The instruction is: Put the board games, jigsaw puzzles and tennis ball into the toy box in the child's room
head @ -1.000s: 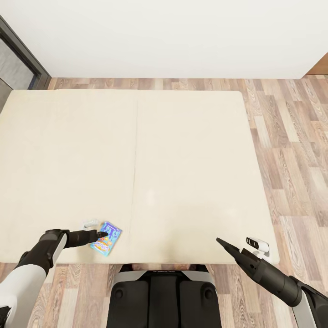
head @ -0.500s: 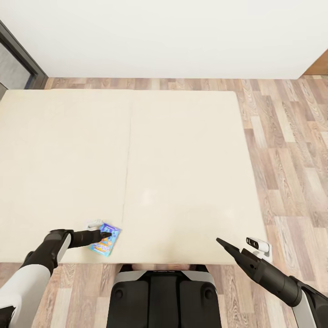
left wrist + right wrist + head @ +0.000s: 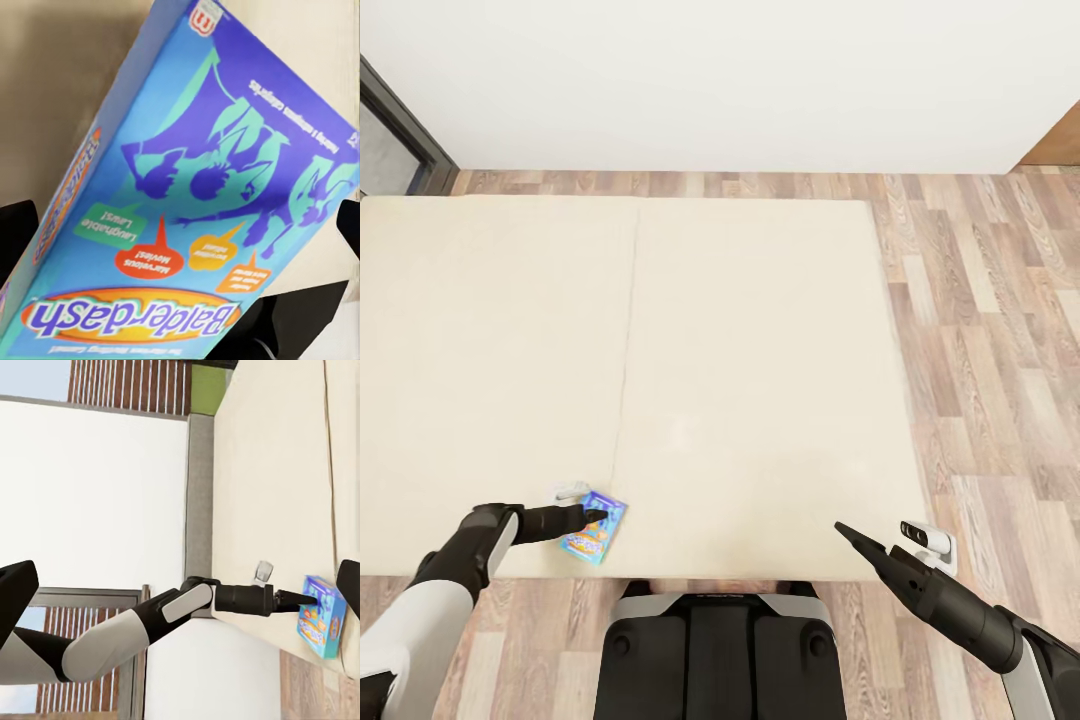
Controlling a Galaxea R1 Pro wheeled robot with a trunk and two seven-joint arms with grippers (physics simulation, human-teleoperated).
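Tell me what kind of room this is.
Most likely a bedroom: a wide beige bed fills the head view, on wood-plank floor against a plain white wall. A blue board game is held near the bed's edge by the left hand, which suits a child's room.

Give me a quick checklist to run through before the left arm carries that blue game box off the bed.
1. Blue game box at the left gripper: ok, the fingers reach its edge near the front of the bed.
2. Firm grip on the box: cannot tell; the left wrist view has it right up against the camera, fingers at the sides.
3. Box lifted off the mattress: cannot tell.
4. Right gripper free: ok, nothing shows between its fingers.
5. Second game box on the bed: not ok, not located yet.
6. Small white thing beside the box: cannot tell what it is.
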